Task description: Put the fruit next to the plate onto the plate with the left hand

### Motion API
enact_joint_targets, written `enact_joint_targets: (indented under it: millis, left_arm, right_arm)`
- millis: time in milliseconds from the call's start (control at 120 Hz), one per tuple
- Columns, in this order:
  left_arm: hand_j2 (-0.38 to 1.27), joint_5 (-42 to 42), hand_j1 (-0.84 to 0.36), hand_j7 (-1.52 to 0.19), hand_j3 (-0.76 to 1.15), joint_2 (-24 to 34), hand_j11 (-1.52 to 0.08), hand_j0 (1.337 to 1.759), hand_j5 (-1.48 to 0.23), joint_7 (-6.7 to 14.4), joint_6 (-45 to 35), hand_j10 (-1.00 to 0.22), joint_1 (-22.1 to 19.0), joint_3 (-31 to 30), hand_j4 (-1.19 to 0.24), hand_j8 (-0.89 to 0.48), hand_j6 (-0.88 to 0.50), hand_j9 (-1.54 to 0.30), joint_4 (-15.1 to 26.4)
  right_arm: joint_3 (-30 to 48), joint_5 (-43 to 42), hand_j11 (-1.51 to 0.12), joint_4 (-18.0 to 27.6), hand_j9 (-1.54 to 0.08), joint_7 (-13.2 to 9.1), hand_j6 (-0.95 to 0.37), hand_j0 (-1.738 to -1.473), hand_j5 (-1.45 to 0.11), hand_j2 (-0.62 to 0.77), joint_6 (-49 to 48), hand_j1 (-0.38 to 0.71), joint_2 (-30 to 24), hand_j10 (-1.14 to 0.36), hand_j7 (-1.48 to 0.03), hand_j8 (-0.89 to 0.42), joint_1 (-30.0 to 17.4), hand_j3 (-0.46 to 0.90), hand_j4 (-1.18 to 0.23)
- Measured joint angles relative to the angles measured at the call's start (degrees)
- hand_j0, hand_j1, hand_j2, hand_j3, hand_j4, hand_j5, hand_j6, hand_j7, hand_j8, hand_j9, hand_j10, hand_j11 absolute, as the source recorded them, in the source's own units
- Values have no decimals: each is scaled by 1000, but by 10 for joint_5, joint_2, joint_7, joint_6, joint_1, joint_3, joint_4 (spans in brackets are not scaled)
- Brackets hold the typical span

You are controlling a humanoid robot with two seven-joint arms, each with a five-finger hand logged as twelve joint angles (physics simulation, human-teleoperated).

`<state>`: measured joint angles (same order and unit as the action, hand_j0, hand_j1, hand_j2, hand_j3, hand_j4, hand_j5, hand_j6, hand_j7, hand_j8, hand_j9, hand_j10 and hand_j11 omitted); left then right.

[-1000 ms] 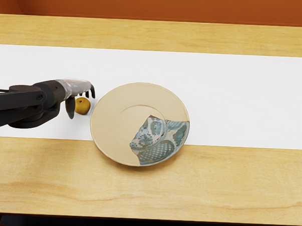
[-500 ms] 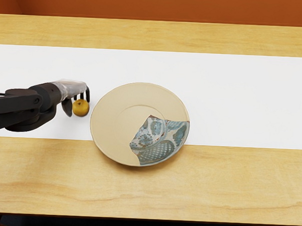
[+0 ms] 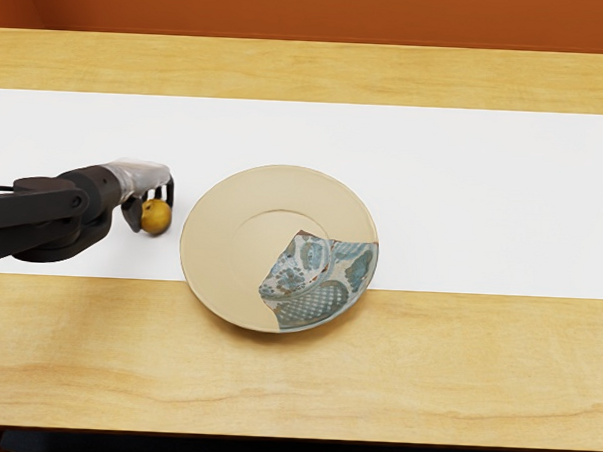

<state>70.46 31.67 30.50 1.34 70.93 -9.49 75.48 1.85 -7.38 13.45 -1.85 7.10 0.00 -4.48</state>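
A small yellow-brown fruit point(image 3: 158, 218) lies on the white runner just left of the plate point(image 3: 231, 233), a short gap from its rim. The plate is cream with a blue patterned patch at its lower right. My left hand point(image 3: 150, 208) comes in from the left edge, its dark fingers point(image 3: 168, 191) curled over the fruit's top and the thumb against its left side. The fruit still rests at table level. The right arm is out of view.
A white runner point(image 3: 463, 193) crosses the wooden table point(image 3: 295, 366) from side to side. An orange-brown wall stands behind the far edge.
The left hand's fingers have curled down and closed round the fruit. The fruit has shifted slightly left and toward the near edge, away from the plate.
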Motion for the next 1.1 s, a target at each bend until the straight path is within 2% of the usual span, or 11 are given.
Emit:
enact_joint_targets:
  millis: [133,417,575,1100]
  left_arm:
    - [164,-1,-289,-741,0,0,-739,1656,-713,0,1,-564,-1,-2,-578,-563,-478,-740,-3]
    - [235,-2,-312,-821,0,1,-819,1655,-808,0,1,-619,4,-12,-561,-618,-457,-820,-4]
    - [355,-6,-315,-857,0,5,-857,1656,-855,0,6,-647,13,-12,-595,-647,-489,-857,-4]
    - [427,-81,-362,-884,0,16,-885,1657,-905,2,93,-668,86,48,-541,-667,-448,-884,17]
  right_arm:
    - [0,0,-43,0,-43,0,-33,-1658,-43,-7,0,-310,0,-33,-43,-33,0,0,-33]
    - [0,0,-43,0,-43,0,-33,-1658,-43,-7,0,-310,0,-33,-43,-33,0,0,-33]
    - [0,0,-43,0,-43,0,-33,-1658,-43,-7,0,-310,0,-33,-43,-33,0,0,-33]
    - [0,0,-43,0,-43,0,-33,-1658,-43,-7,2,-310,0,-33,-43,-33,-1,0,-33]
